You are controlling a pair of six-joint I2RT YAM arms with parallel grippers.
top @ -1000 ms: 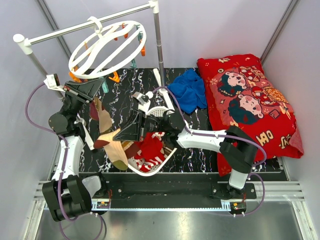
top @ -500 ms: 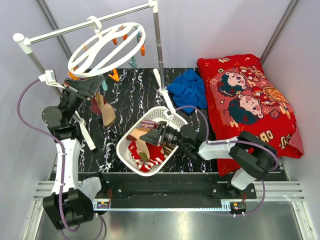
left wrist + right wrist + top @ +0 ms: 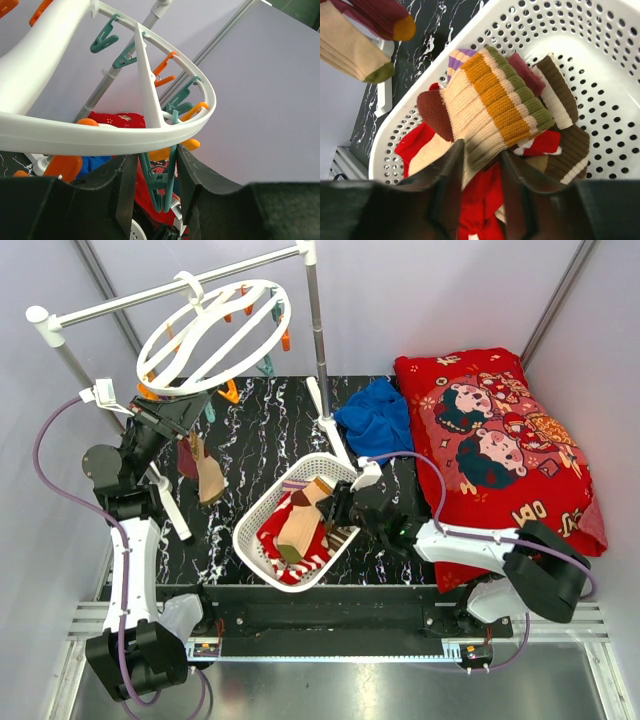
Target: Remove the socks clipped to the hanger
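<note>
Socks lie heaped in the white perforated oval plastic basket [image 3: 600, 75] on the black marbled bench [image 3: 250, 440]. A tan ribbed sock with orange and olive stripes [image 3: 495, 105] lies on top, over a red sock [image 3: 480, 205] and a brown white-banded sock [image 3: 560, 95]. The right gripper [image 3: 481, 165] hovers low over the pile, its jaws slightly apart with the striped sock's edge in the gap; whether they pinch it I cannot tell. The white plastic round drying hanger [image 3: 75, 135] hangs from a white rail [image 3: 100, 303]. A maroon sock [image 3: 187, 458] and a plain tan sock [image 3: 208, 478] dangle below its near-left rim. There the left gripper [image 3: 157, 165] reaches up, jaws spread either side of a teal clip [image 3: 161, 187] on the rim.
</note>
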